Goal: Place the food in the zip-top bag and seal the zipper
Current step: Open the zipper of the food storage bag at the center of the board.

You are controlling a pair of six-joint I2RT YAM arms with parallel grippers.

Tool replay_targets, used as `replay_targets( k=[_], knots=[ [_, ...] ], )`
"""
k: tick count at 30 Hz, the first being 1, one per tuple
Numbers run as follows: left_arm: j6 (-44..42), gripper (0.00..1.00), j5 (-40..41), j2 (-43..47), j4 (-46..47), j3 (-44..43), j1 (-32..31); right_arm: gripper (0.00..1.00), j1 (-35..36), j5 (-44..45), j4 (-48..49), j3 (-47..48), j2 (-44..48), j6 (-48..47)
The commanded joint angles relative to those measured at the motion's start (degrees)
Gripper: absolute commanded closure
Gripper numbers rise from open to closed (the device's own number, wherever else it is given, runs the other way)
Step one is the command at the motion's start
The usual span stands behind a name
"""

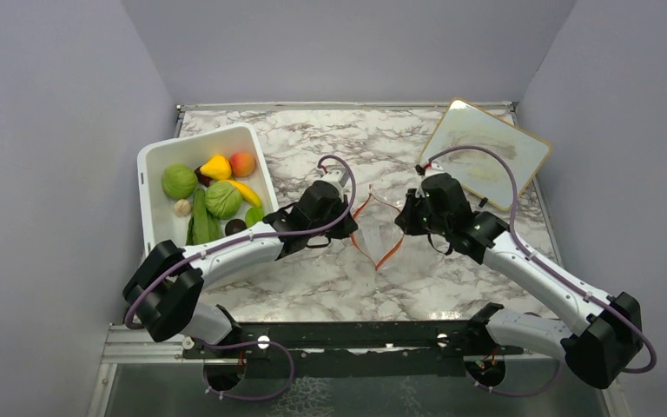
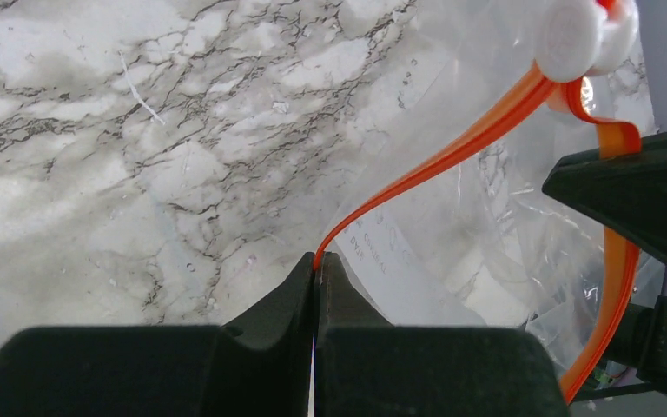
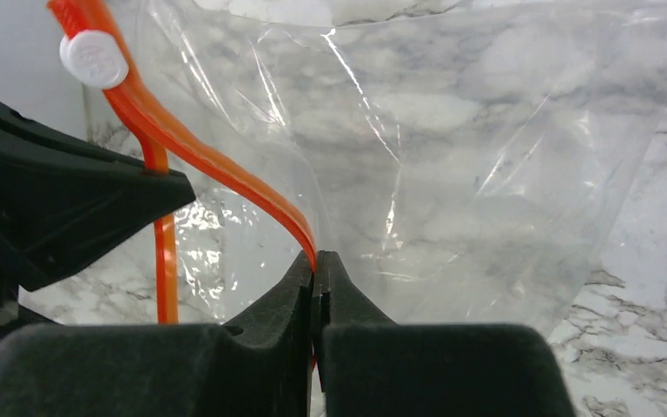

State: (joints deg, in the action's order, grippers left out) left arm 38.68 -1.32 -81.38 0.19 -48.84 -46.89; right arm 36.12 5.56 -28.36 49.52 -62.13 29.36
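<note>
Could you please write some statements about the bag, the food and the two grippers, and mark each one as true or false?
1. The left gripper is shut on the zipper. True.
2. The food is already inside the zip-top bag. False: the food lies in the white tub, and the zip-top bag holds none.
3. The right gripper is open and holds nothing. False: the right gripper is shut on the zipper.
4. The zip-top bag is between the two grippers. True.

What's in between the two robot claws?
The bag, with its zipper gaping in a loop. The left gripper and right gripper each pinch one side of the zipper. The top view shows it best.
</note>
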Motion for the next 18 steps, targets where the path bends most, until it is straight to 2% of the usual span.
replay_targets(
  k=[1, 5, 10, 14, 18],
  knots=[
    [0.7, 0.95, 0.7, -0.4, -1.8, 0.2, 0.0, 0.99, 0.2, -6.0, 7.8, -3.6, 2.0, -1.3],
    [0.0, 0.80, 0.2, 0.8, -2.9, -1.2, 0.0, 0.99, 0.3, -8.8, 10.8, -4.9, 3.0, -0.3],
    [-1.8, 0.51, 1.6, 3.3, -6.5, -3.5, 0.1, 0.99, 0.3, -10.5, 12.1, -4.3, 2.9, 1.8],
    [-4.2, 0.39, 1.6, 5.7, -8.7, -4.5, 0.1, 0.99, 0.3, -10.6, 15.0, -5.6, 3.0, 2.6],
    [-6.2, 0.31, 4.0, 8.8, -12.4, -5.4, 0.0, 0.99, 0.2, -10.1, 14.7, -5.2, 1.6, 2.9]
  ],
)
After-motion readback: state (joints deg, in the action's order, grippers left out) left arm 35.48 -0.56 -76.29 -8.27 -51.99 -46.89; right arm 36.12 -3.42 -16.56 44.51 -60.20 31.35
